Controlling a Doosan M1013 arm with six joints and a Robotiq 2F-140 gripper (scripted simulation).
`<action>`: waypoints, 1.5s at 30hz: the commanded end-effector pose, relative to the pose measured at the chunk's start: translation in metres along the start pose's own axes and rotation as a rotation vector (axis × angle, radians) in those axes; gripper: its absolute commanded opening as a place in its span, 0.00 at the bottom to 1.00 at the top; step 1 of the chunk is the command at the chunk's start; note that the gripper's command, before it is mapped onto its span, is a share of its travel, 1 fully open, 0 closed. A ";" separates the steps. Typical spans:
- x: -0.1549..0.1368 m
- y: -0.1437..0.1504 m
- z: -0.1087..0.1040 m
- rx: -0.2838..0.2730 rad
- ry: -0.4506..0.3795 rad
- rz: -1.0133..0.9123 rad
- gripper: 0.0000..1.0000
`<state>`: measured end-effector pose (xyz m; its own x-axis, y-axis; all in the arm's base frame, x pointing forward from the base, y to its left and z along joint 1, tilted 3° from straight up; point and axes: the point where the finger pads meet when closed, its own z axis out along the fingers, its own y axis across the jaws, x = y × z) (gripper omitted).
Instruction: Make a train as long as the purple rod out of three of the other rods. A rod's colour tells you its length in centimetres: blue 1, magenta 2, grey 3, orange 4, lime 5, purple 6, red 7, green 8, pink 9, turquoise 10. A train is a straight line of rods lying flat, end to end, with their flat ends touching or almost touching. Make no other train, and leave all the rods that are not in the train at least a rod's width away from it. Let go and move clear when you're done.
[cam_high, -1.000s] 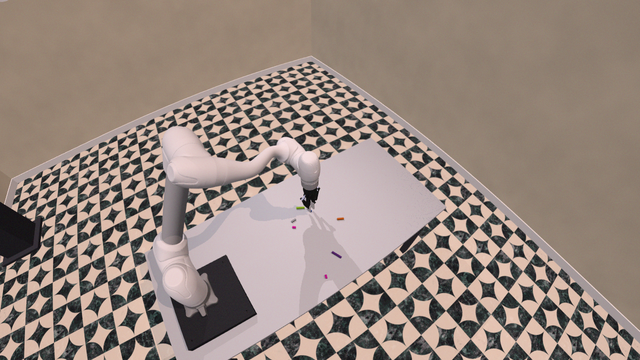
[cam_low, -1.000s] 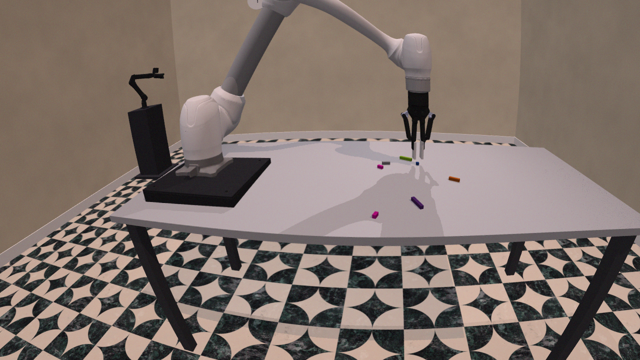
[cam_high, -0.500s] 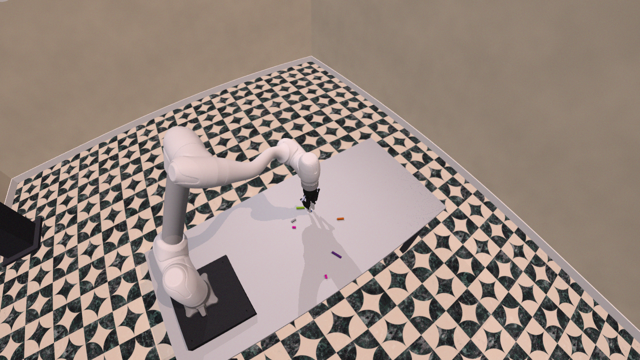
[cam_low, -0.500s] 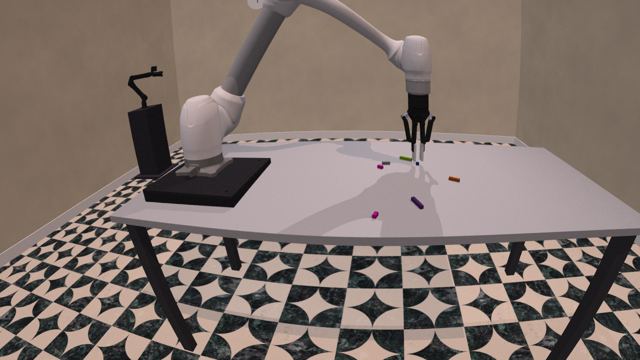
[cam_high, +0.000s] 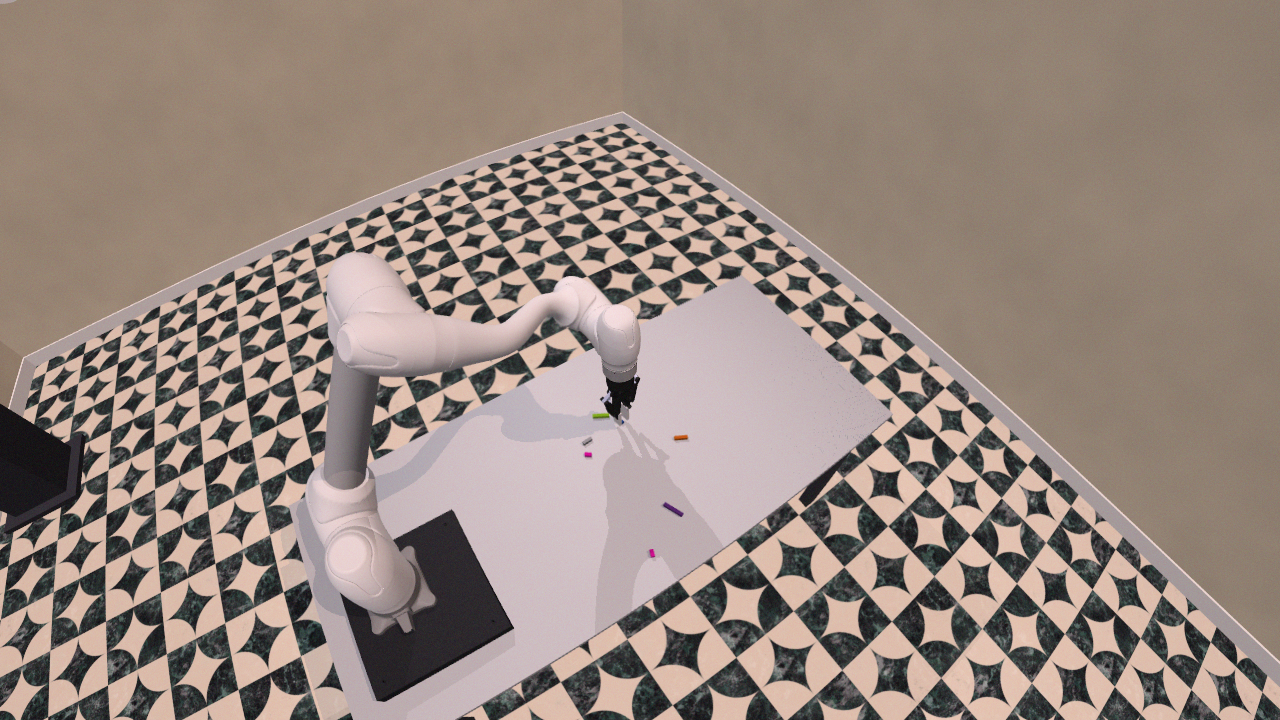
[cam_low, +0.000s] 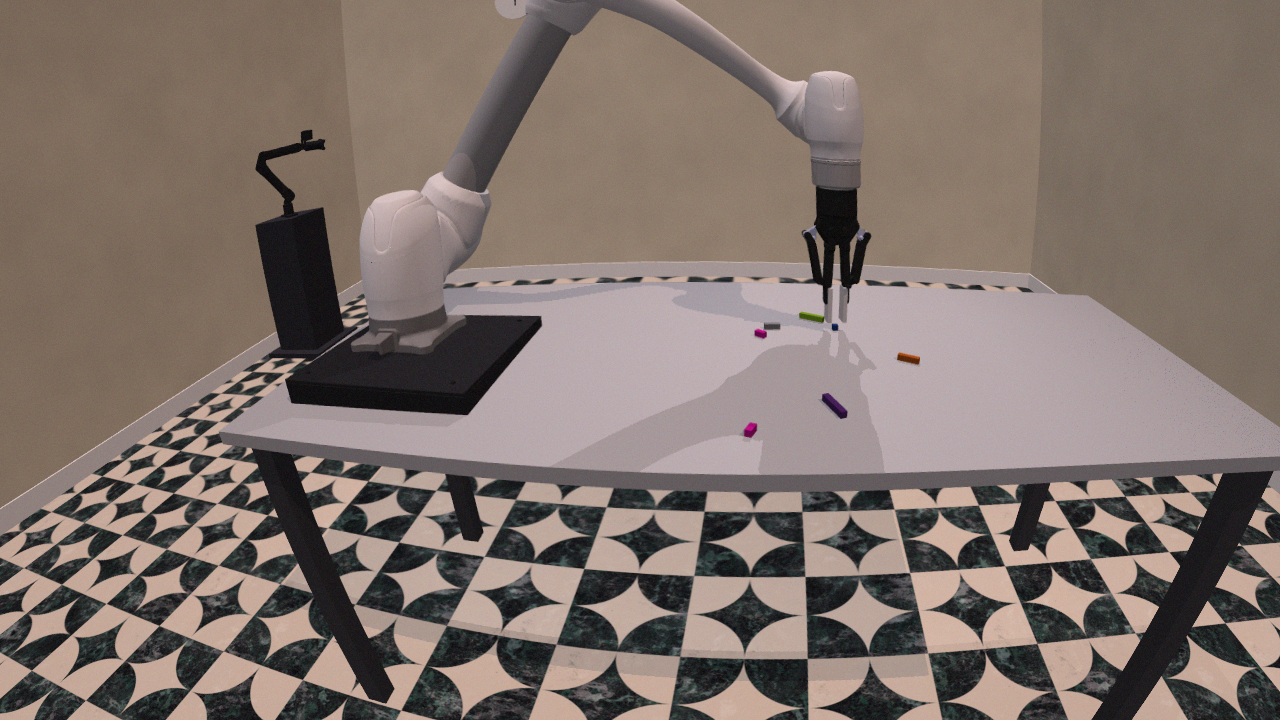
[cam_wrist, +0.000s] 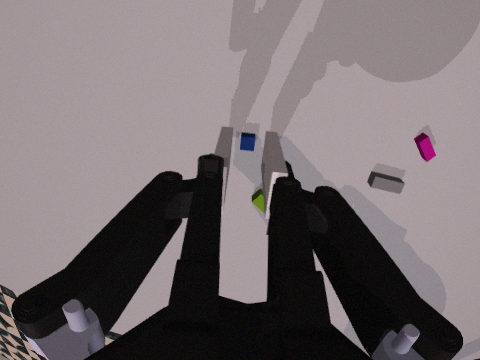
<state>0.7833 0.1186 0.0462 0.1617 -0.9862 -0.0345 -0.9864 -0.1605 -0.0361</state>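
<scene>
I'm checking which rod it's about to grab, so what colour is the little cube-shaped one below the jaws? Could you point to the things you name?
Blue (cam_high: 622, 421) (cam_low: 835, 326) (cam_wrist: 247, 142); the wrist view shows it best.

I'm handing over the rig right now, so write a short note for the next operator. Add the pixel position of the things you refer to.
Gripper (cam_high: 619, 413) (cam_low: 836, 319) (cam_wrist: 247, 147): slightly open, holding nothing, just above the blue rod (cam_low: 834, 326) (cam_wrist: 247, 142).
Near it: grey rod (cam_high: 587, 441) (cam_low: 771, 325) (cam_wrist: 387, 183), with one magenta rod (cam_high: 588, 454) (cam_low: 759, 333) (cam_wrist: 426, 147) beside it; the second magenta rod (cam_high: 651, 553) (cam_low: 750, 429) lies by the purple rod (cam_high: 673, 509) (cam_low: 834, 405).
Done: no train yet.
Left: line up blue, grey and one magenta end to end, other rods kept apart.
</scene>
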 end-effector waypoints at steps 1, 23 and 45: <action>0.000 0.000 0.000 0.000 0.000 0.000 0.23; 0.000 0.000 0.000 0.000 0.000 0.000 0.23; 0.000 0.000 0.014 0.000 0.000 0.000 0.23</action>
<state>0.7837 0.1191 0.0337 0.1617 -0.9862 -0.0345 -0.9864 -0.1605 -0.0361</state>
